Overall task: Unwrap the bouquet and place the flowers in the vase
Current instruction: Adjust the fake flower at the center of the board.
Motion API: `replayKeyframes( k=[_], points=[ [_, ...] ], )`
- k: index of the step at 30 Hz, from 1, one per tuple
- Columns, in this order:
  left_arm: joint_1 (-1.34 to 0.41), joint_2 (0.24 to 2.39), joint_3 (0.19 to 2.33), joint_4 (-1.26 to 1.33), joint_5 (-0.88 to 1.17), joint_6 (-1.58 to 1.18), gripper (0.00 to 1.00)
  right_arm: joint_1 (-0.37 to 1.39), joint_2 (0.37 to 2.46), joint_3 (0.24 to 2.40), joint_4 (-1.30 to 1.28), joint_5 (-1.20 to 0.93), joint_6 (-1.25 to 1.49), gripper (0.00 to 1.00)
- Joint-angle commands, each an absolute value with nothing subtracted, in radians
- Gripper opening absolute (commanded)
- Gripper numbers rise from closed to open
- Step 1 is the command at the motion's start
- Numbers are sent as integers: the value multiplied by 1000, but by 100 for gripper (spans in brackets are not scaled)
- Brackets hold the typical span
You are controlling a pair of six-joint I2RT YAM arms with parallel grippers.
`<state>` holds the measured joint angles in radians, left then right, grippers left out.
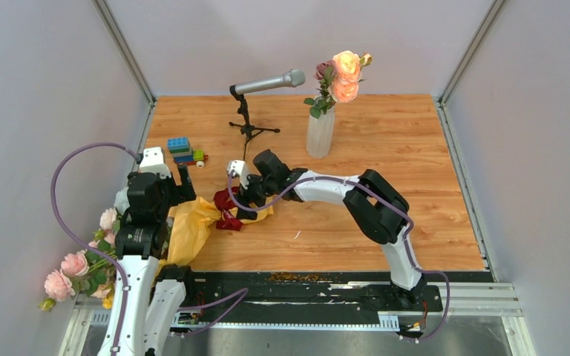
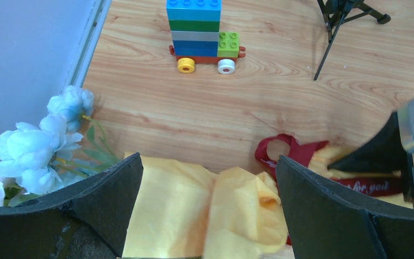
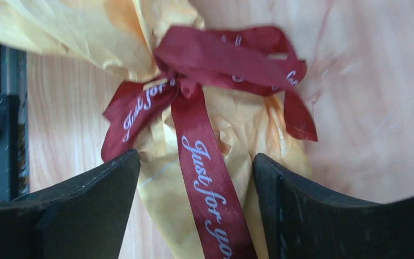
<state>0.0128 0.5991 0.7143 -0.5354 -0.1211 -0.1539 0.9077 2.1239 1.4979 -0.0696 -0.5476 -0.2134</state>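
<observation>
bouquet (image 1: 188, 228) lies on the table, well left of the vase (image 1: 320, 133) and nearer the arms, ribbon (image 3: 205, 162) tied. right gripper (image 3: 195, 162) jaws apart straddling the ribbon tail, left gripper (image 2: 209, 167) wide apart. risk: closing grabs paper too, so the bundle drags and the knot stays tied.

A light wooden table top (image 1: 361, 246) is seen, walled in grey on three sides. Far back, right of centre, a tall ribbed translucent white vase (image 1: 320, 133) is stood upright. Left of it, well apart, a black tripod microphone stand (image 1: 249, 127) is planted. Towards the left, a toy wagon of stacked plastic bricks (image 2: 197, 38) is parked on yellow and white wheels. Nearer, a bouquet in crinkled orange-yellow paper (image 1: 187, 226) is laid flat by the left edge, its neck tied by a dark red printed ribbon (image 3: 205, 108) spread on the wood. Pink and pale blue artificial roses (image 1: 74, 263) are spilled past that left edge.
</observation>
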Motion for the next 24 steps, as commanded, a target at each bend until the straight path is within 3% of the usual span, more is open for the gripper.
replayKeyframes(
  k=[1, 5, 9, 15, 24],
  points=[
    [9, 597, 721, -515, -112, -153, 100, 923, 1979, 1314, -29, -614, -121, 75],
    [9, 601, 719, -515, -111, -152, 100, 951, 1825, 1100, 76, -603, -18, 74],
    [10, 606, 721, -515, -105, -152, 100, 1007, 1751, 1041, 48, -530, -6, 75],
    [9, 602, 721, -518, -112, -152, 100, 1042, 1721, 1103, 29, -367, -50, 81],
    [9, 589, 721, -519, -132, -155, 100, 1055, 1889, 1323, 5, -354, -156, 83]
  ],
)
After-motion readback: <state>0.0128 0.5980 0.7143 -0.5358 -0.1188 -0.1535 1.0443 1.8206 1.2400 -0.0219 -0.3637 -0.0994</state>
